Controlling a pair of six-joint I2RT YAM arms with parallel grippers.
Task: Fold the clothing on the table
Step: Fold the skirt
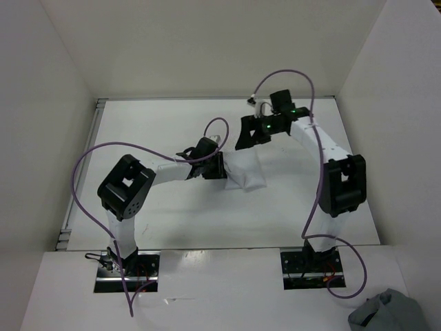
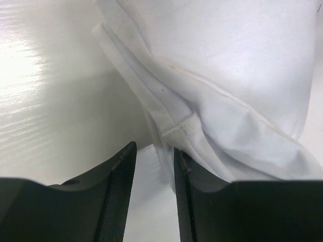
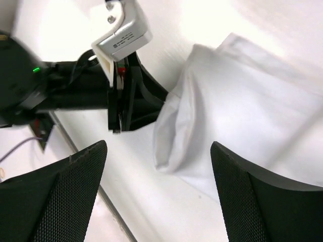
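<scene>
The clothing (image 1: pixel 246 171) is a small folded white bundle in the middle of the table (image 1: pixel 172 221). My left gripper (image 1: pixel 219 167) sits at its left edge. In the left wrist view the left gripper (image 2: pixel 154 146) has a narrow gap between its jaws with white cloth showing through. Its right finger (image 2: pixel 182 171) rests against the hemmed edge of the clothing (image 2: pixel 227 60). My right gripper (image 1: pixel 242 138) hovers just behind the bundle. In the right wrist view the right gripper (image 3: pixel 157 146) is wide open above the rolled edge of the clothing (image 3: pixel 242 101), with nothing between its fingers.
White walls close the table in on the left, back and right. A grey-blue cloth bundle (image 1: pixel 386 312) lies off the table at the near right corner. Purple cables loop above both arms. The left gripper (image 3: pixel 133 108) shows in the right wrist view.
</scene>
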